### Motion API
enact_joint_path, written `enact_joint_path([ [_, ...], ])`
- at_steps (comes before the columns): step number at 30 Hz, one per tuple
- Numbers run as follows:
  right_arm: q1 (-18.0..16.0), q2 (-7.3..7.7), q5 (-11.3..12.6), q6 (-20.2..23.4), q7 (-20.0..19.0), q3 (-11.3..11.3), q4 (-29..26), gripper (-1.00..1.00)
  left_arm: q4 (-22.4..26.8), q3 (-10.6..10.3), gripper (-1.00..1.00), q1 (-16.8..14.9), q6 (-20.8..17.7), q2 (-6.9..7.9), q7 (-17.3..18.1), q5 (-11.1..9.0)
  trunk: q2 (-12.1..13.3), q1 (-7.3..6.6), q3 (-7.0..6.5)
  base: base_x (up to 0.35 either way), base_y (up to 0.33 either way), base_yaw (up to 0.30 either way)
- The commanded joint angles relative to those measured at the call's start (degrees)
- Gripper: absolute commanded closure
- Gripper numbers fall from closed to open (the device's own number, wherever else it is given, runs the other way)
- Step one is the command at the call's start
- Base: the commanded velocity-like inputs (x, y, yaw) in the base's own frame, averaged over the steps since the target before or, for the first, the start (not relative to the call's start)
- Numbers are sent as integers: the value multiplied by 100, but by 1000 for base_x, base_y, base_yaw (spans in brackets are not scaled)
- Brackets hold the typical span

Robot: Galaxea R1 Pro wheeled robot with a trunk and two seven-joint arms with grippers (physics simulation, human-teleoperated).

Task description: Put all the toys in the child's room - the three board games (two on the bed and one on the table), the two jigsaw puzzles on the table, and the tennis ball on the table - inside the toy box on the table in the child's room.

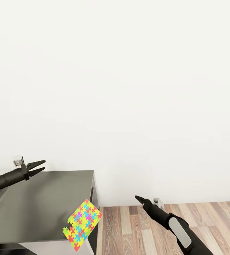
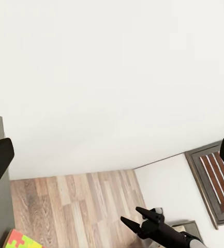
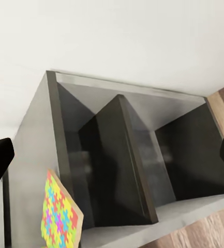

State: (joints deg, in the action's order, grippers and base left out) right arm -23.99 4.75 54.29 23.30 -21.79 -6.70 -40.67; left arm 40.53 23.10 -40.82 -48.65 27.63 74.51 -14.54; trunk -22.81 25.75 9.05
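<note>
Left claw (image 1: 41, 167), low left of head view, has its 2 black fingers a bit apart w/ nothing between them; it hangs over the back left of a dark grey cabinet (image 1: 40, 202).

Right claw (image 1: 138, 198), low right of centre, is over the wood floor (image 1: 200, 216). Its tips look close together, but can't tell if it's open or closed. It's empty. In the left wrist view the same claw (image 2: 135, 217) shows at the bottom w/ tips a little apart.

A bright puzzle (image 1: 82, 224) sits at the cabinet's front right corner, tilted and sticking out past the edge. Right wrist view: puzzle (image 3: 60, 214) at lower left, beside 2 dark open cubbies (image 3: 143, 160). White wall (image 1: 129, 88) behind.
</note>
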Motion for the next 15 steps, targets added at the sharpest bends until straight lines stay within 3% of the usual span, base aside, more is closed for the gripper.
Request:
enact_joint_path([
  [1, -4, 6, 37, 16, 1, -16, -2, -100, -1, 2, -100, -5, -50, 0, 12, -10, -11, 4, 2, 0, 0, 0],
  [15, -4, 1, 37, 10, 4, -15, -1, -100, -1, 3, -100, -5, -49, 4, 11, -6, -11, 4, -131, 0, 0, 0],
])
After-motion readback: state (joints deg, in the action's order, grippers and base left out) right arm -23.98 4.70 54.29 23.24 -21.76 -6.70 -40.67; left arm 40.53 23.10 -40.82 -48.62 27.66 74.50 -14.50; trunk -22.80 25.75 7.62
